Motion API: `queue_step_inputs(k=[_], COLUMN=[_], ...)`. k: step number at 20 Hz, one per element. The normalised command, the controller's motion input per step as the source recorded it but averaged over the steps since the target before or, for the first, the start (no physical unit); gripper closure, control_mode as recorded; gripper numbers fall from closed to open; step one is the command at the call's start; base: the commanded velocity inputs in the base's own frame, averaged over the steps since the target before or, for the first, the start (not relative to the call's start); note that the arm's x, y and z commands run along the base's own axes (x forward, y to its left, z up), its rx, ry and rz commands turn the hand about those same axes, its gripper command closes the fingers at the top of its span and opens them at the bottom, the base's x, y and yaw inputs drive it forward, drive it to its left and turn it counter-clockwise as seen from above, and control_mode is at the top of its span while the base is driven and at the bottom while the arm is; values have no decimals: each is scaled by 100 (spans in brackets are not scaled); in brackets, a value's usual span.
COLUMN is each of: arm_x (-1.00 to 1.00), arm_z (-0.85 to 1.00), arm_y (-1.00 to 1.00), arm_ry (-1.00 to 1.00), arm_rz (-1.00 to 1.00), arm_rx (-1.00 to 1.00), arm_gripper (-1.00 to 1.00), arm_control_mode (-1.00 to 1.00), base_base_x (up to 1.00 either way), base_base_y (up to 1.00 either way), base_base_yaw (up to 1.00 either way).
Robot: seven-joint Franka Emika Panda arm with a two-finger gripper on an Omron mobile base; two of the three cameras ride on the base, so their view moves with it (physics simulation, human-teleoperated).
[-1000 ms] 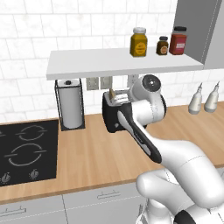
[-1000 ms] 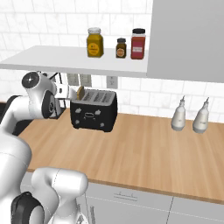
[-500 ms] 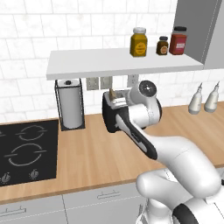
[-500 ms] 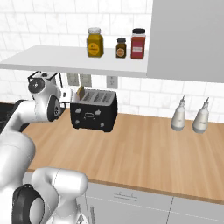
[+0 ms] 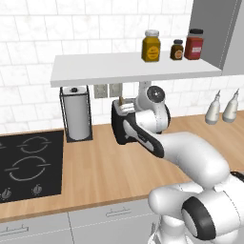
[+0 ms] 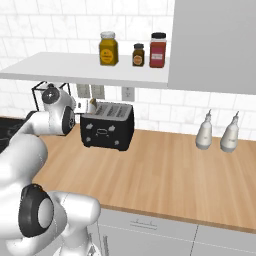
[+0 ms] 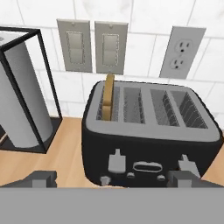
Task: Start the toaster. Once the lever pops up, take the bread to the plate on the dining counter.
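Observation:
The black toaster [image 7: 148, 144] stands on the wood counter against the tiled wall, also seen as the toaster [image 6: 107, 131] from the right base and half hidden behind my arm as the toaster [image 5: 116, 121]. The tan bread [image 7: 108, 94] stands upright in its leftmost slot, poking out above the top. Two grey levers, one lever [image 7: 116, 161] on the left and another [image 7: 187, 165] on the right, sit on its front. My gripper [image 7: 111, 179] is open, facing the toaster's front from close by, with its fingertips [image 7: 41, 178] spread wide and nothing between them. The plate and the dining counter are out of view.
A paper towel roll in a black wire holder [image 5: 76, 114] stands left of the toaster. A black cooktop [image 5: 28, 164] lies further left. Two white bottles [image 6: 205, 132] stand at the right. Jars [image 5: 151, 46] sit on the white shelf [image 5: 95, 69] overhead. Wall sockets [image 7: 181, 52] are behind.
My wrist has swung closer to the toaster and turned toward its front. The gripper stayed open. The toaster and bread have not moved.

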Motion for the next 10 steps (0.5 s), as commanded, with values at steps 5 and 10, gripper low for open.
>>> queue_step_inputs(k=[5,10], arm_x=[37,33], arm_z=[-1,-10], arm_y=[0,0], arm_ry=[0,0], arm_rz=[0,0], arm_rx=[0,0], arm_gripper=[-100,-100], arm_control_mode=[-100,-100], base_base_x=[0,0], base_base_y=[0,0], base_base_yaw=[0,0])
